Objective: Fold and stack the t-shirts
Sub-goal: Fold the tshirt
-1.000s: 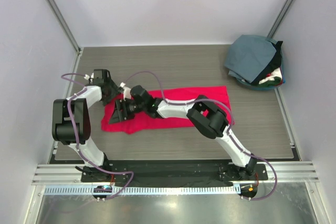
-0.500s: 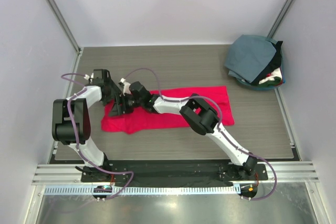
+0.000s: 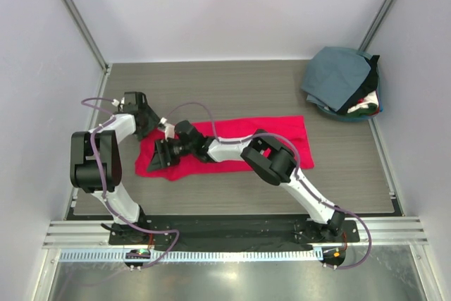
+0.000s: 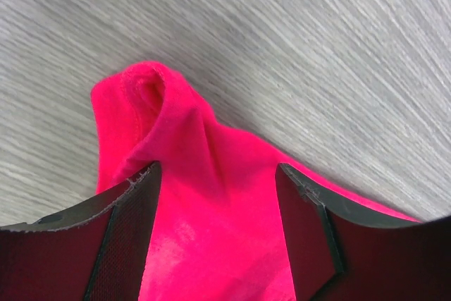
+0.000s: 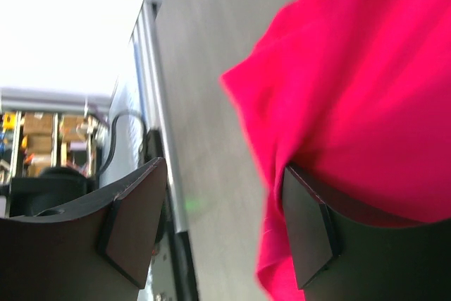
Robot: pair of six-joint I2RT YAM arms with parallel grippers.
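Observation:
A bright red t-shirt lies as a long strip across the middle of the table. My left gripper sits at its far left corner. In the left wrist view its jaws stand wide apart, with red cloth and a bunched corner between them. My right gripper reaches across over the shirt's left end. In the right wrist view it is open, and the red cloth edge drapes over the right finger. A slate grey-blue t-shirt tops a pile at the back right.
The pile rests in a teal basket in the back right corner, with white, red and dark cloth showing at its side. Grey walls and metal posts close in the table. A metal rail runs along the near edge.
My right gripper swung up toward the left gripper, then came back down over the shirt's left end. The left gripper shifted slightly at the corner. The shirt's left edge changed shape a little.

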